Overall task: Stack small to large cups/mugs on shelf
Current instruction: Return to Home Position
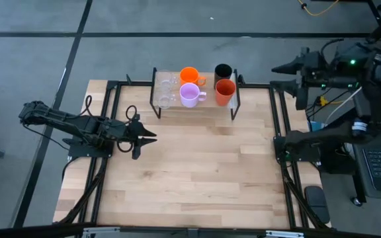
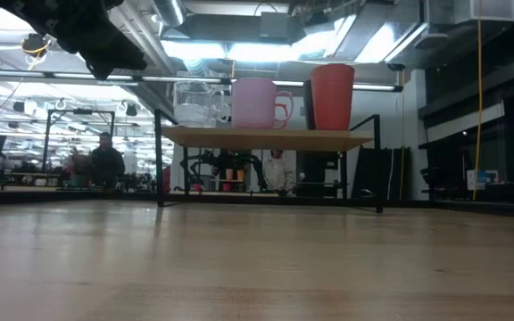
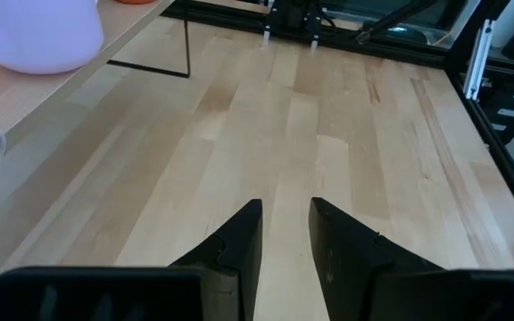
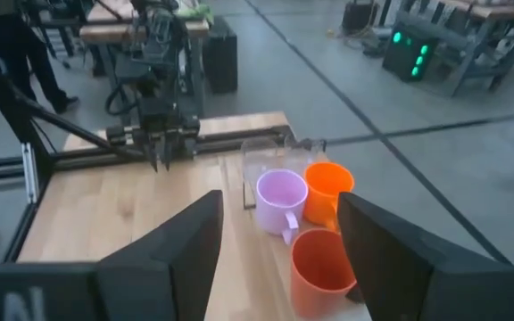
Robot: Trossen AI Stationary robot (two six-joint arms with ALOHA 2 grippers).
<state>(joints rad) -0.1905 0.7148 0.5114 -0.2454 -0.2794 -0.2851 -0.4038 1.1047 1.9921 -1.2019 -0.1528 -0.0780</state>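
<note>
The shelf [image 1: 207, 106] stands at the table's far middle on its black wire legs. On its top board stand two clear glass cups [image 1: 166, 90], an orange mug [image 1: 189, 75], a lilac mug [image 1: 190, 95], a black cup [image 1: 223, 70] and a red-orange cup [image 1: 225, 92], all upright. My left gripper [image 1: 152, 137] hovers over the table, left of centre and in front of the shelf. It is empty, its fingers [image 3: 286, 214] a narrow gap apart. My right gripper [image 1: 274, 76] is raised at the shelf's right, half open [image 4: 279, 209] and empty.
Black frame rails [image 1: 280, 119] run along the table's left and right sides. The bare wooden tabletop [image 1: 204, 172] stretches in front of the shelf. People [image 2: 105, 160] and other benches show in the room beyond the table.
</note>
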